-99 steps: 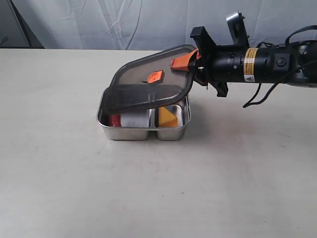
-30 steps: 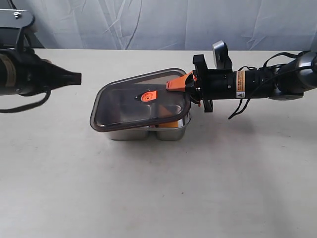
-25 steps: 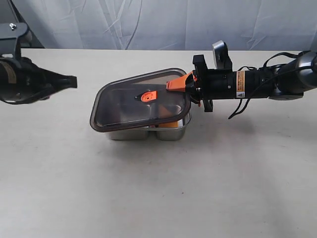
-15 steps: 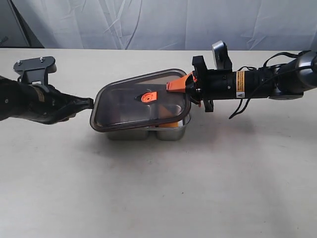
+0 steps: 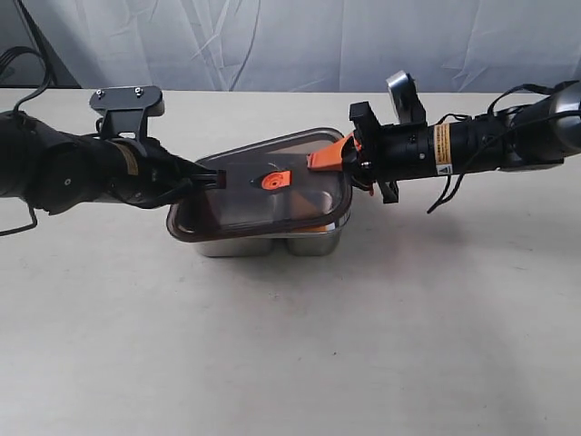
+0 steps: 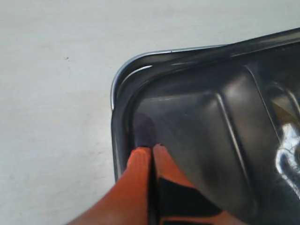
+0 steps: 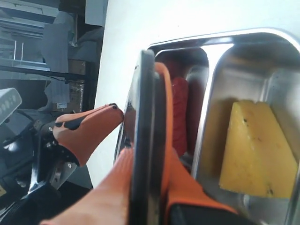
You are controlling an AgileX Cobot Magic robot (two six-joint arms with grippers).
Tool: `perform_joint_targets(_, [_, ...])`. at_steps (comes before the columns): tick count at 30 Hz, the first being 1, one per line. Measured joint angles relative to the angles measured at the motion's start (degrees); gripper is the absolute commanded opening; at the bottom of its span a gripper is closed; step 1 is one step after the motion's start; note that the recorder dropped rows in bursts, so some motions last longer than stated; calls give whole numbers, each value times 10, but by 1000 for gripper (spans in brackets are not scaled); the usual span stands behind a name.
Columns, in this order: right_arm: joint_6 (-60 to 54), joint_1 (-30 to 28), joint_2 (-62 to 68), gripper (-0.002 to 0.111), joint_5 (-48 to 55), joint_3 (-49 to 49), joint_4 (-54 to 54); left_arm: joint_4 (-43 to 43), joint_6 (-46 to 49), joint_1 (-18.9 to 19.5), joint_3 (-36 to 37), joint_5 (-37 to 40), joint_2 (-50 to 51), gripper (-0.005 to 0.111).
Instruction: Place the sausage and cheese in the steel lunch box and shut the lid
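Note:
The steel lunch box (image 5: 272,243) stands mid-table with the dark lid (image 5: 259,195) lying over it, tilted, its right edge raised. My right gripper (image 5: 331,156) is shut on that raised edge; the right wrist view has the lid's rim (image 7: 147,108) pinched between its orange fingers (image 7: 126,187). Under the lid, the red sausage (image 7: 179,112) lies in one compartment and the yellow cheese (image 7: 255,150) in the other. My left gripper (image 5: 218,180) is shut, its tips (image 6: 151,151) resting on the lid (image 6: 206,117) near its left corner, above the box rim (image 6: 117,84).
The pale table (image 5: 272,345) stretches round the box on all sides. A grey cloth backdrop (image 5: 272,36) hangs behind the far edge. The left arm (image 5: 73,168) and right arm (image 5: 472,145) reach in low over the table from either side.
My left arm has swung in from the left edge and its shut tips have come onto the lid's left part. The right gripper and the lid have come down lower over the box.

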Motion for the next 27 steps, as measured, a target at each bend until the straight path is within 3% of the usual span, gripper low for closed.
perform_joint_targets(8, [21, 0, -44, -1, 46, -1, -67, 0, 0, 0, -1, 6, 1, 0])
perform_joint_targets(27, [18, 2, -52, -1, 84, -12, -90, 24, 1, 0, -1, 6, 6, 0])
